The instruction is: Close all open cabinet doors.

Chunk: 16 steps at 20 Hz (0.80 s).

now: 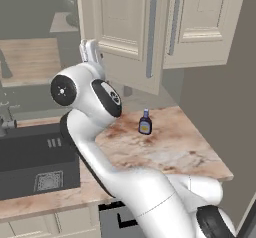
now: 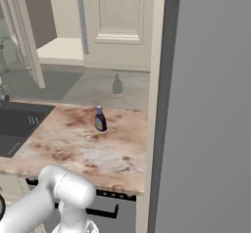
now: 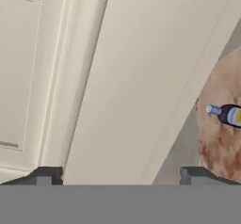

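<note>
Bottle (image 1: 145,122): small, dark blue with a yellow label, upright on the counter, towards the far side (lying sideways in the hand view only because that camera is rolled).
Counter (image 1: 170,152): mottled reddish-brown stone.
Sink (image 1: 35,157): dark basin, left of the bottle, set into the counter.
Faucet (image 1: 6,124): at the sink's far left edge.
Wall panel (image 2: 211,109): plain grey, right of the counter.
</note>
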### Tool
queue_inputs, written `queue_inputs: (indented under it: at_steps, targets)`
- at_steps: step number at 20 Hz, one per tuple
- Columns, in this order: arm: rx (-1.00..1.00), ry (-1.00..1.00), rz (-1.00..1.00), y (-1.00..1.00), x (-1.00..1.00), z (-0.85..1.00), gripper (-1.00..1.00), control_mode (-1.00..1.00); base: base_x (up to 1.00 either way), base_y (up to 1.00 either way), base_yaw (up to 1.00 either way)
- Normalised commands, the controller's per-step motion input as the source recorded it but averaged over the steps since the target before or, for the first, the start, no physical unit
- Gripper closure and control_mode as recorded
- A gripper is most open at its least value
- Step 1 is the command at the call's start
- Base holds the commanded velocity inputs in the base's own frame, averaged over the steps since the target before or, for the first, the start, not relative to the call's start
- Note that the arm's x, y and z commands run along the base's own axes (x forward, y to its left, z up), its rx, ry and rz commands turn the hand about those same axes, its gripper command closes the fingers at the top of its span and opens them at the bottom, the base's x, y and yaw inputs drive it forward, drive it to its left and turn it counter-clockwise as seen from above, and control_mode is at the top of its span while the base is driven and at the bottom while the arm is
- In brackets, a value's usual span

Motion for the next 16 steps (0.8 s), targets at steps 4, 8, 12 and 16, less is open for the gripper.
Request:
queue_inputs:
  at_steps: [4, 8, 12, 16]
  targets:
    - [0.0, -0.12, 0.0, -0.47, 0.26, 0.0, -1.0, -1.0, 0.0, 0.0, 0.0]
    - [0.0, -0.12, -0.02, -0.74, 0.0, 0.0, -1.0, -1.0, 0.0, 0.0, 0.0]
    - [0.0, -0.04, -0.02, -0.83, 0.12, 0.0, -1.0, -1.0, 0.0, 0.0, 0.0]
    - [0.0, -0.01, 0.0, -0.82, 0.3, 0.0, -1.0, -1.0, 0.0, 0.0, 0.0]
